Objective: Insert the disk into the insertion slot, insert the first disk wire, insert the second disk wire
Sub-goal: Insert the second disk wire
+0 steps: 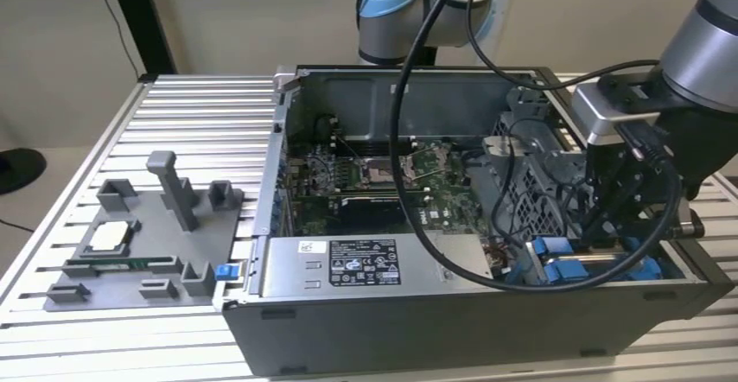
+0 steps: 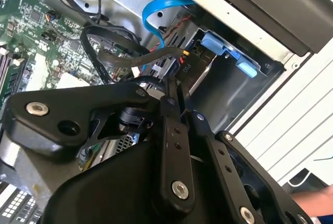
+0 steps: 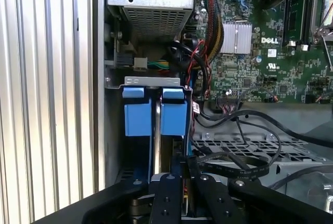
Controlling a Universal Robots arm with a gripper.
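Inside the open computer case, the disk's blue carrier frame (image 3: 173, 115) stands in the grey insertion slot (image 3: 151, 81), beside a second blue frame (image 3: 138, 115). The exterior view shows the blue frames (image 1: 559, 270) at the case's near right corner. My gripper (image 1: 606, 239) reaches down into that corner. In both wrist views its fingers (image 3: 167, 198) are closed together on a black disk wire (image 3: 234, 168), just behind the blue frame nearer the motherboard. In the second wrist view my gripper (image 2: 182, 104) pinches the wire's end and the black wire (image 2: 130, 57) loops away over the board.
A silver power supply (image 1: 358, 265) with a sticker fills the case's front. The green motherboard (image 1: 369, 183) lies behind it, with loose black cables. A blue flat cable (image 2: 156, 11) curves near the bay. A grey parts fixture (image 1: 150, 235) stands on the slatted table at the exterior view's left.
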